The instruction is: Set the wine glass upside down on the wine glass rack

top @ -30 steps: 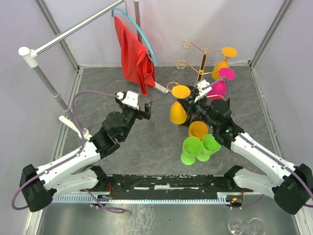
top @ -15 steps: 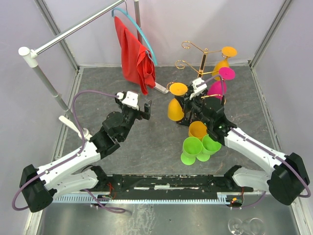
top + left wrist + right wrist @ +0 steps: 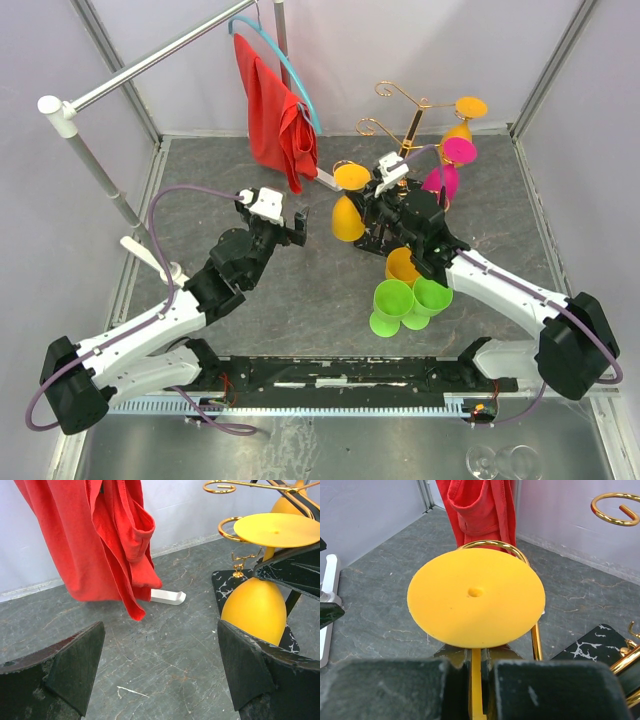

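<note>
**While the foot nears its scroll, we hold the stem**

Because the rack carries a glass by its foot, we hold the yellow wine glass (image 3: 475, 597) bowl-down. The right gripper (image 3: 475, 680) is pinched narrow on the stem, just under the foot. The foot sits at a curled arm (image 3: 492, 544) on the 9 o'clock side of the wine glass rack (image 3: 411, 128), but we cannot tell whether it is seated. Our left gripper (image 3: 160, 680) is spread wide and empty, and it hangs at 9 o'clock of the glass, well apart, so the approach is unobstructed.

At the right are three orange wine glasses (image 3: 347, 218), two green glasses (image 3: 392, 298), one pink glass (image 3: 440, 182) and one gold rack (image 3: 412, 125); far left, one blue hanger (image 3: 295, 85) and one red cloth (image 3: 270, 120).
</note>
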